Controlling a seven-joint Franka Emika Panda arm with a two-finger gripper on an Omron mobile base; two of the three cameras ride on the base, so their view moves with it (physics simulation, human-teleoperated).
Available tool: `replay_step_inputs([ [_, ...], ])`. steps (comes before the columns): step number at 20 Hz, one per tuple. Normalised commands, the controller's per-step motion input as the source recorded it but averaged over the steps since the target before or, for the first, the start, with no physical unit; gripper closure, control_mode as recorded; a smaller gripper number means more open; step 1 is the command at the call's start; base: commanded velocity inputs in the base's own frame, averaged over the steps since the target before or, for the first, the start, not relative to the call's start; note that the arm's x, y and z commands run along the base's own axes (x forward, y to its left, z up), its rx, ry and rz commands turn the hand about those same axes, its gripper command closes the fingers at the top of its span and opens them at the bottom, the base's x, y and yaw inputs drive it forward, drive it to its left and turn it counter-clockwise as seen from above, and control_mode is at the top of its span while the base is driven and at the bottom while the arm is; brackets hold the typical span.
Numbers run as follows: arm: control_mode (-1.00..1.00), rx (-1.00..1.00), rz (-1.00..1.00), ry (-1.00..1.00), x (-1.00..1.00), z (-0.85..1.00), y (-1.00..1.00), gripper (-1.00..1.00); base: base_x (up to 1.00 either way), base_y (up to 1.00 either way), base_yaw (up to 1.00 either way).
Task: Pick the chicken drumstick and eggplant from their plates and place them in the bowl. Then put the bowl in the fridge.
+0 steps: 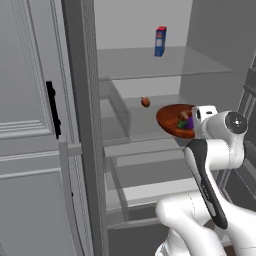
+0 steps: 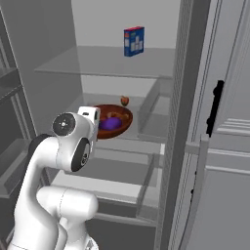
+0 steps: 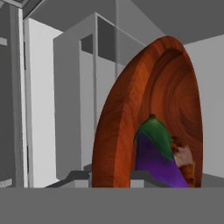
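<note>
Clamped on the near rim of one reddish-brown bowl, the gripper holds it inside the open fridge, over a glass shelf. One purple eggplant and one chicken drumstick lie inside the bowl. Base views add one blue box and one small brown item farther back.

Tall grey panelled cabinet front fills the left of the left base view, carrying a short black bar handle. Centre and right: pale grey recess with clear glass shelves. Blue and red carton upright on the upper shelf, top centre. Small brown item on the shelf below. Lighting flat, even
</note>
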Motion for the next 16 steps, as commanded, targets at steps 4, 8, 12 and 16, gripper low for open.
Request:
replay_step_inputs([
  [4, 1.00, 0.00, 0.00, 0.00, 0.00, 0.00, 0.00, 1.00, 0.28, 0.00, 0.00],
  [8, 1.00, 0.00, 0.00, 0.00, 0.00, 0.00, 0.00, 1.00, 0.49, 0.00, 0.00],
  [12, 1.00, 0.00, 0.00, 0.00, 0.00, 0.00, 0.00, 1.00, 0.47, 0.00, 0.00],
  [16, -1.00, 0.00, 0.00, 0.00, 0.08, -0.04, 0.00, 1.00, 0.26, 0.00, 0.00],
])
